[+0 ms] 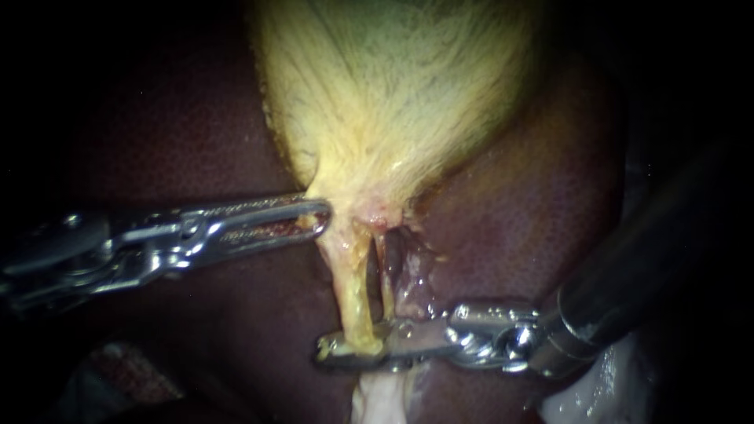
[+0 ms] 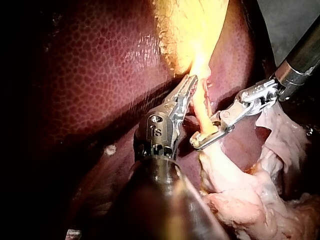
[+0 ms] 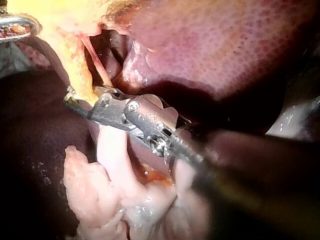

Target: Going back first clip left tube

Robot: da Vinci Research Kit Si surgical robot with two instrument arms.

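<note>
Right instrument [image 1: 353, 349], steel: jaws closed across the near end of the waxy yellow left tube [image 1: 349, 286]. A thinner tube [image 1: 387, 286] runs just right of it, with a narrow dark gap between. Left instrument [image 1: 318, 220] jaws clamp the fibrous gallbladder [image 1: 393, 94] at its neck edge. Smooth mottled liver [image 1: 534, 196] on both sides, with open room right.

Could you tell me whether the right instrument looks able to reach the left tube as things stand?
Probably yes: the right instrument lies at the lower end of the left tube, nothing between them, and the left instrument is up at the gallbladder neck, out of its way.
</note>
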